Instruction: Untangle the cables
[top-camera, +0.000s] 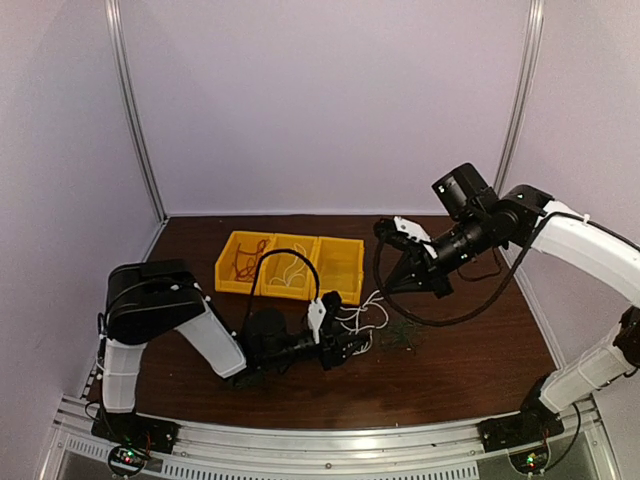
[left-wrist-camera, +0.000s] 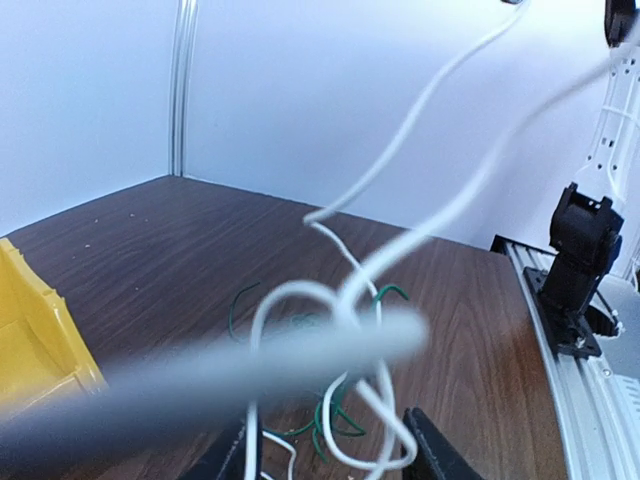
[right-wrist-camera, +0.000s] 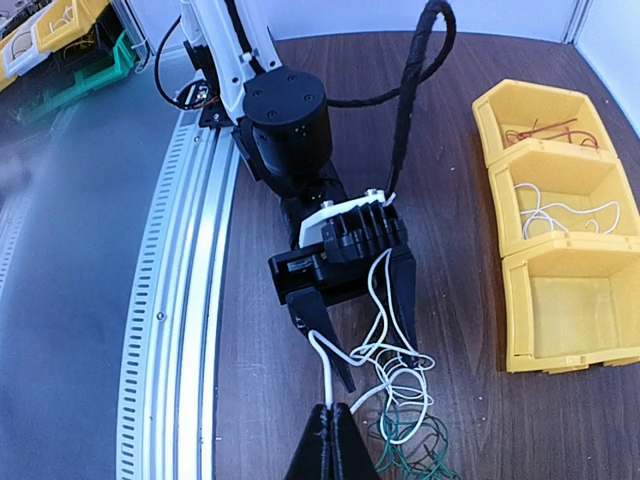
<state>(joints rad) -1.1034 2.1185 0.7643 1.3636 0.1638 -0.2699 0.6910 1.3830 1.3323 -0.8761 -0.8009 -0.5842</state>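
Observation:
A tangle of white cable (right-wrist-camera: 400, 375) hangs above the dark table over a dark green cable (right-wrist-camera: 415, 455). My right gripper (right-wrist-camera: 331, 408) is shut on one white strand and holds it above the table; it also shows in the top view (top-camera: 398, 282). My left gripper (right-wrist-camera: 382, 375) is above the table and open, with white loops between its jaws. In the left wrist view the left gripper (left-wrist-camera: 330, 465) is open around the white cable (left-wrist-camera: 345, 300), with the green cable (left-wrist-camera: 335, 420) beneath. From above, the white cable (top-camera: 368, 312) and the green cable (top-camera: 402, 335) are right of my left gripper (top-camera: 358, 345).
Three joined yellow bins (right-wrist-camera: 520, 290) stand behind the tangle. One holds red cables (right-wrist-camera: 540, 130), the middle one holds white cables (right-wrist-camera: 560, 205), and the nearest is empty. A metal rail (right-wrist-camera: 190, 300) runs along the table's near edge. The right arm's base (left-wrist-camera: 580, 270) stands on it.

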